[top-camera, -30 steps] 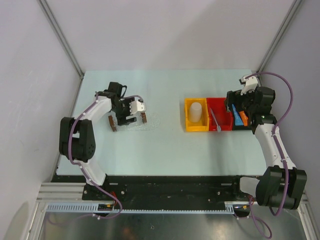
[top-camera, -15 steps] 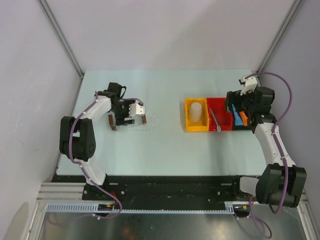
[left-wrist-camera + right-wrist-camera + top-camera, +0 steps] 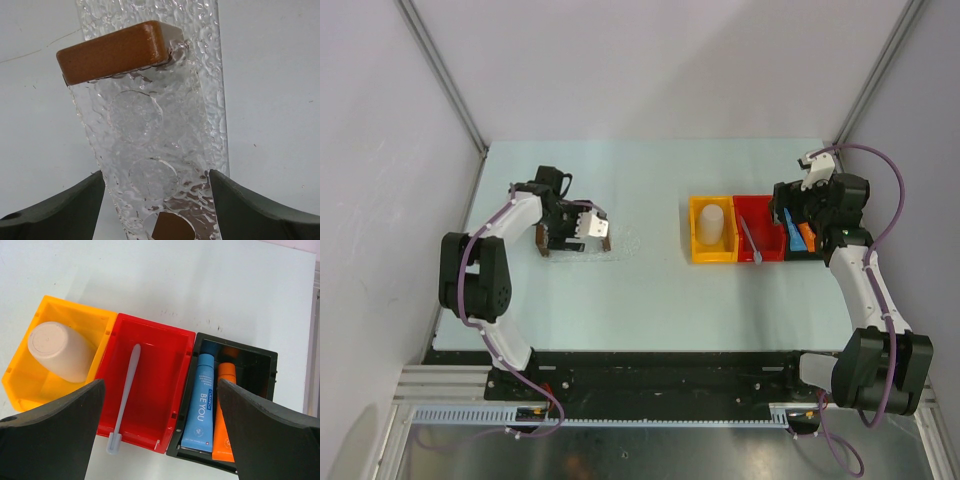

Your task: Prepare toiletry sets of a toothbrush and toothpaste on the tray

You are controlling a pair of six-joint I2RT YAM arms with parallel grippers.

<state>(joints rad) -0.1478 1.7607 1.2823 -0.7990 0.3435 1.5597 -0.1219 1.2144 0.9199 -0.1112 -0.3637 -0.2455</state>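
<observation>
L claw (image 3: 156, 185) astride tray (image 3: 150, 125) nr left edge, grip unclear. R claw (image 3: 160, 385) spread wide, empty, above red bin (image 3: 150, 322). Step: siting tray. Next: pinch thin toothbrush (image 3: 127, 385) cleanly.

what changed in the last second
The left pincer turned over the tray, open and straddling it; the tray seems to have shifted slightly. The right pincer, toothbrush, tubes and bins stayed put.
</observation>
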